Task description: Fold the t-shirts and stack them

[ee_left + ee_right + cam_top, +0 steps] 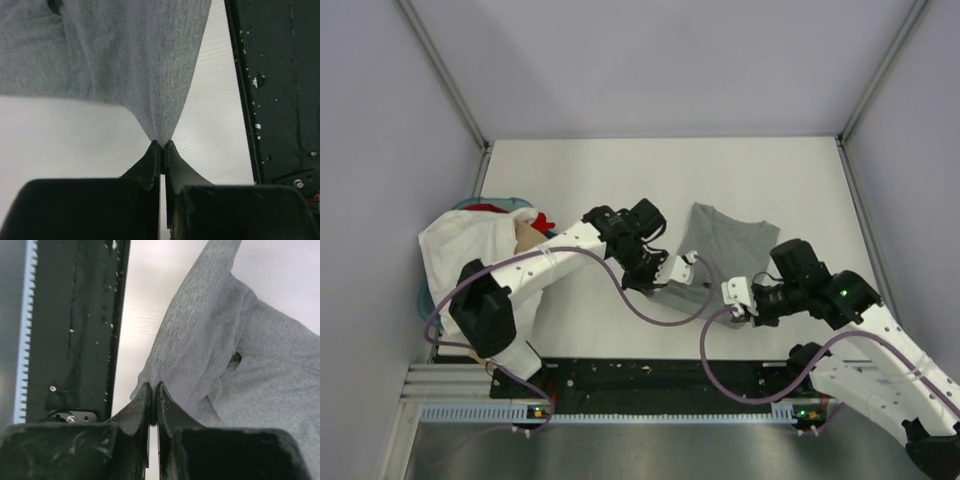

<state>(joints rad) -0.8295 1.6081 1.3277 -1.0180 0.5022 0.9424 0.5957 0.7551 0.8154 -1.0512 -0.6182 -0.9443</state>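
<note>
A heather-grey t-shirt (725, 245) lies in the middle of the white table, its near edge lifted. My left gripper (688, 268) is shut on the shirt's near left corner; in the left wrist view the grey cloth (135, 60) rises from the pinched left gripper (163, 144). My right gripper (738, 298) is shut on the near right corner, and in the right wrist view the grey t-shirt (250, 355) spreads away from the closed right gripper (153, 385). More t-shirts sit in a heap (470, 245) at the left: a white one on top, red and blue showing behind.
A black rail plate (660, 380) with the arm bases runs along the table's near edge. Grey walls with metal posts (445, 75) close in the table on the left, back and right. Purple cables (620, 290) loop from both arms.
</note>
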